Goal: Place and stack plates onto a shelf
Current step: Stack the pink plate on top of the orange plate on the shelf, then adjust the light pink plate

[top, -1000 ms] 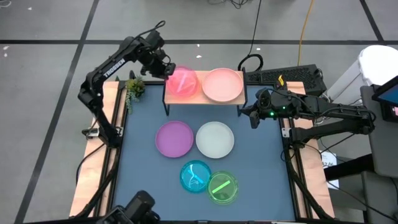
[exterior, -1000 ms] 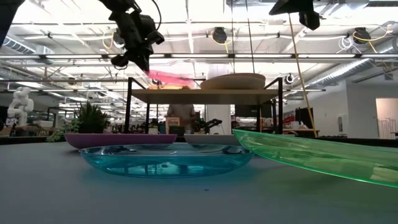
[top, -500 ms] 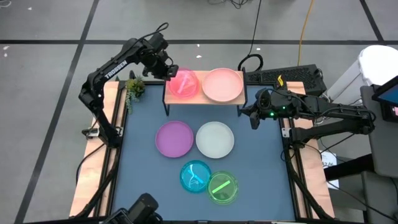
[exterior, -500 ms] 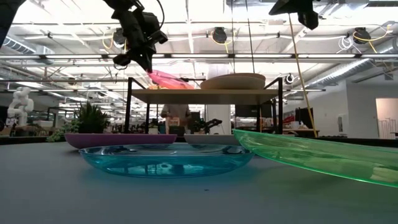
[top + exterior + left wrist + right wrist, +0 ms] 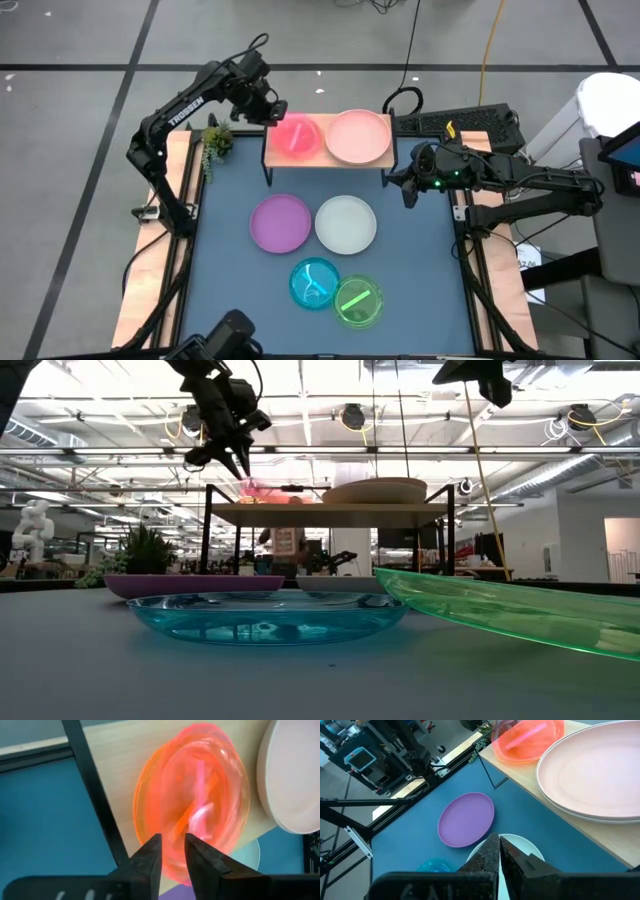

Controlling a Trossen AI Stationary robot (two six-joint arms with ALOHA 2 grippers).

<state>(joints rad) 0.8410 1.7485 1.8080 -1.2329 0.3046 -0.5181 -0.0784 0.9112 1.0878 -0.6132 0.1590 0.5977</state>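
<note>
A translucent pink plate is dropping onto an orange one on the left half of the light-wood shelf. It is also in the left wrist view and the low view. My left gripper hangs just above the stack's left rim, open by a narrow gap. The large pink plate sits on the shelf's right half. My right gripper waits shut beside the shelf's right end. The purple, white, blue and green plates lie on the table.
A small green plant stands left of the shelf, under my left arm. The green plate leans on the blue plate's edge. The blue mat is bare along its left side. Wooden side rails border the table. A keyboard lies beyond the right rail.
My left gripper has let go of the pink translucent plate. The plate's left edge was held up and tilted. It is dropping, and the plate is not yet flat on the stack on the shelf. The gripper has stayed just above that rim.
</note>
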